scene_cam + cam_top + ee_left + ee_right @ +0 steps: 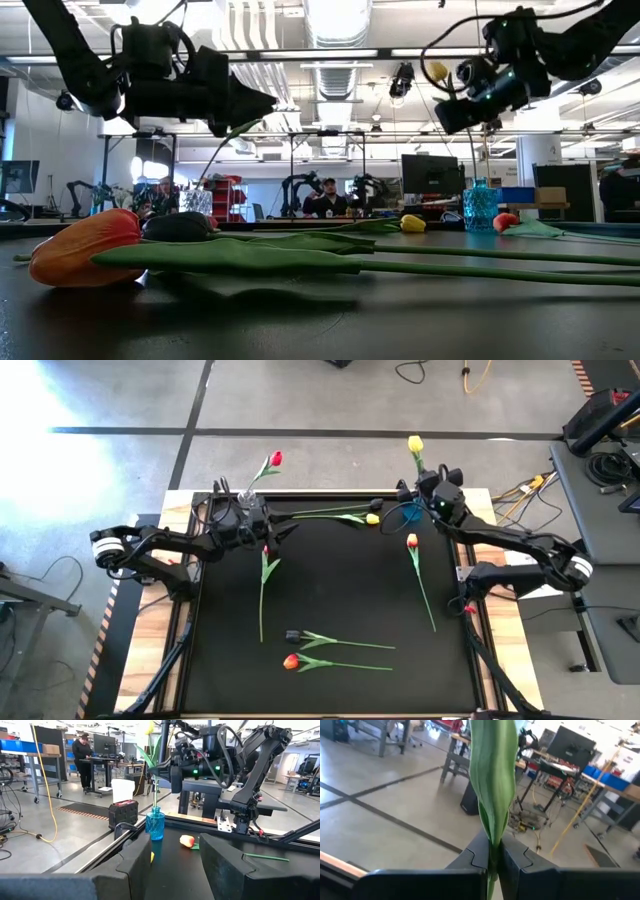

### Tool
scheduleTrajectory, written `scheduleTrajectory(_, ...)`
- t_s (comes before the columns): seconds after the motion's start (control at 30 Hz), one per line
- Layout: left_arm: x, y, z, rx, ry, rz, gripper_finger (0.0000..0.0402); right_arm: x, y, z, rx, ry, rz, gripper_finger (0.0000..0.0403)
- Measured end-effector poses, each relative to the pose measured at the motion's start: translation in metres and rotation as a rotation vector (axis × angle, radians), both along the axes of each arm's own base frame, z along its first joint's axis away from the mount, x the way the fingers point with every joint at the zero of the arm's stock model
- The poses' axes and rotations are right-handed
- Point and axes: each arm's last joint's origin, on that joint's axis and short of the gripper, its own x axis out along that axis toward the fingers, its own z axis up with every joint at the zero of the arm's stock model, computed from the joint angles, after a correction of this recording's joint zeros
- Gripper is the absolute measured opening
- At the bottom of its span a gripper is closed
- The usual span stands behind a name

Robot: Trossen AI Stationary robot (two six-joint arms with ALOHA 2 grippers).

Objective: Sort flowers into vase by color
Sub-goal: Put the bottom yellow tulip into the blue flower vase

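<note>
My right gripper [408,493] is at the table's far right, shut on a yellow tulip [415,445] that stands upright over the blue vase [155,822]. My left gripper [172,865] hangs open at the far left and points level across the table, with nothing between its fingers. Behind it a red tulip [275,458] stands in a clear vase [246,495]. On the black mat lie another yellow tulip [372,518], an orange one [412,541], a small red-headed one [265,548], two dark ones [293,635] and an orange one [291,661]. My right gripper pinches the yellow tulip's stem and folded leaf [492,845] between its two fingers, below the head. The fingers lie level and across the upright stem. The head [150,727] points up, and the stem's lower end reaches into the blue vase's neck [155,810].
The mat's raised frame [330,495] runs along the far edge, next to both vases. The stems of the loose tulips cross the mat's middle and near part. Cables and a table [600,490] are to the right; people [82,755] work at desks beyond the table.
</note>
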Motion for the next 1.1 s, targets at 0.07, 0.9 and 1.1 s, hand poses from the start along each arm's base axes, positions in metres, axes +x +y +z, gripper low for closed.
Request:
scheduleTrajectory(0.07, 0.0, 0.0, 0.0, -0.001, 0.002, 0.0, 0.0153, 0.0, -0.001, -0.006, 0.014, 0.003, -0.004, 0.0013)
scheduleTrajectory(0.9, 0.008, 0.004, -0.006, -0.083, 0.142, -0.004, 0.0152, -0.003, 0.001, 0.003, 0.068, -0.026, -0.137, 0.0167)
scheduleTrajectory(1.1, 0.014, 0.007, -0.002, -0.087, 0.2, -0.005, 0.0152, -0.006, 0.018, 0.015, 0.077, -0.023, -0.091, 0.0172)
